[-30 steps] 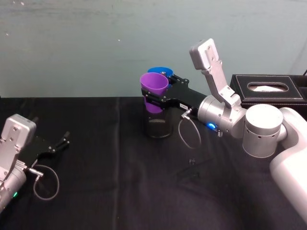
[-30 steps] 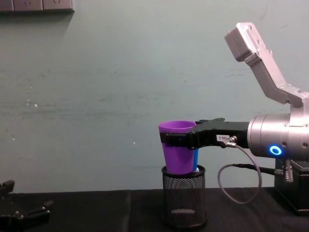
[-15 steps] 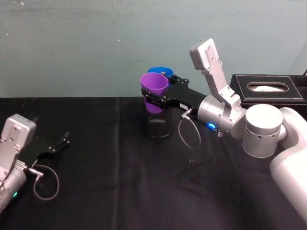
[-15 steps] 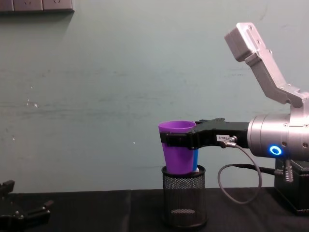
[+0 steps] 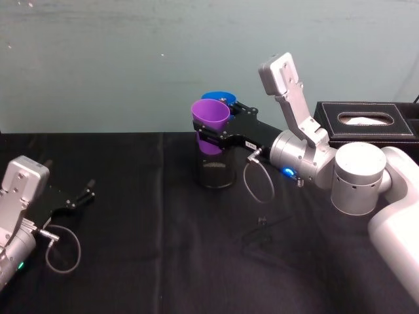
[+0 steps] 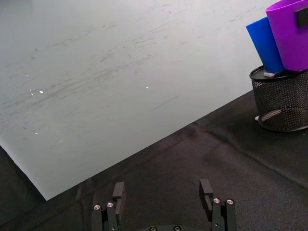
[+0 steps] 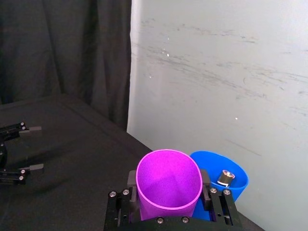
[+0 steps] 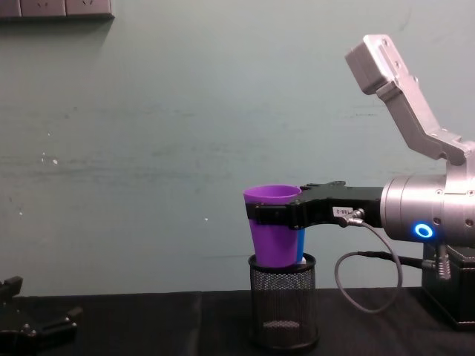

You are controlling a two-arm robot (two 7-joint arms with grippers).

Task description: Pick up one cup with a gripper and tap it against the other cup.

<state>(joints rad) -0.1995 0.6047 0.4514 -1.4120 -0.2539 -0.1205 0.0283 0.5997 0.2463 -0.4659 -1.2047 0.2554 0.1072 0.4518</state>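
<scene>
My right gripper (image 5: 217, 125) is shut on the purple cup (image 5: 209, 116) just under its rim and holds it upright. The cup's base hangs in the mouth of a black mesh pen holder (image 8: 282, 310). The blue cup (image 5: 219, 97) stands right behind it, with its base inside the same holder. In the left wrist view the purple cup (image 6: 291, 33) and the blue cup (image 6: 263, 45) lean side against side and seem to touch. The right wrist view shows the purple cup (image 7: 168, 180) between my fingers and the blue cup (image 7: 233, 182) beside it. My left gripper (image 5: 82, 196) hangs open above the table at the near left.
A black tissue box (image 5: 366, 121) stands at the back right, behind my right arm. A small dark object (image 5: 262, 219) lies on the black tablecloth in front of the pen holder. A pale green wall closes the far side of the table.
</scene>
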